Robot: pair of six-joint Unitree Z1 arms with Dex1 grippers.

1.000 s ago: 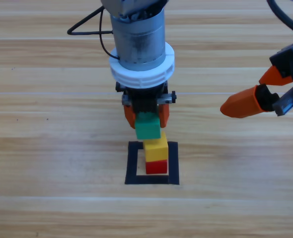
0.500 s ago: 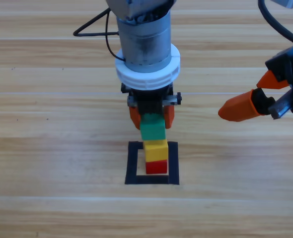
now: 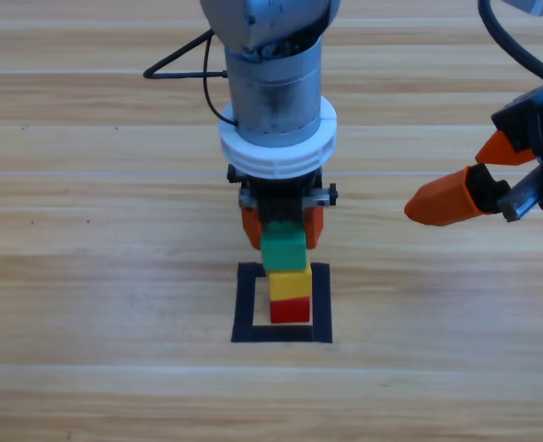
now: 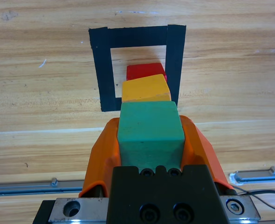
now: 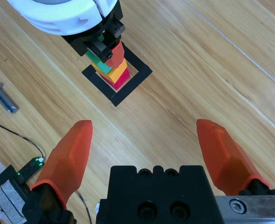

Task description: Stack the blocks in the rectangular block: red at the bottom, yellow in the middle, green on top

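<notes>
Small teal-green cube (image 3: 283, 249): atop the small yellow cube (image 3: 289, 284), clamped between the left hand's (image 3: 282, 224) orange jaws. Small bright red cube (image 3: 291, 310): beneath yellow, inside the black tape rectangle (image 3: 246, 304) on the wooden surface (image 3: 97, 276). Right hand (image 3: 465, 193): jaws spread wide, holding nothing, well apart at the right edge.
</notes>
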